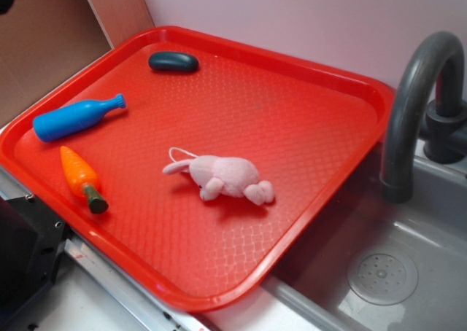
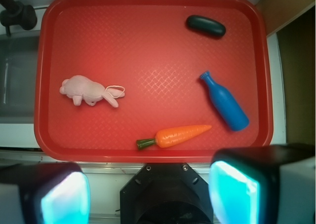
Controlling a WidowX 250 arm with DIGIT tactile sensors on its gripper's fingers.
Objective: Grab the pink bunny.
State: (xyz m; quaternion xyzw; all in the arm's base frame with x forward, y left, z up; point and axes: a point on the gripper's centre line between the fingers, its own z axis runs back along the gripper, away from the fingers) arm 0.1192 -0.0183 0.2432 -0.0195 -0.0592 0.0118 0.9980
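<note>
1. Leftmost, blue bottle (image 1: 76, 117) and orange carrot (image 1: 82, 178) near the left rim of the red tray (image 1: 314, 105).
2. Far left, dark oval (image 1: 174, 61).
3. Mid-tray, pink bunny (image 1: 222, 178) lying alone, well apart from the rest.
4. Right, grey faucet (image 1: 412, 105) over sink (image 1: 408, 273).
5. Above, gripper (image 2: 148, 192) with fingers (image 2: 64, 197) spread wide, holding nothing.

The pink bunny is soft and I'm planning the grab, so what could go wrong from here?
1. The pink bunny lies on its side with its thin white loop string trailing loose; a pad might catch only the string or an ear, giving a weak hold.
2. The gripper sits well above the red tray, jaws wide open, so a long reach could land off-centre.
3. The plush could slide on the tray when pushed.
</note>
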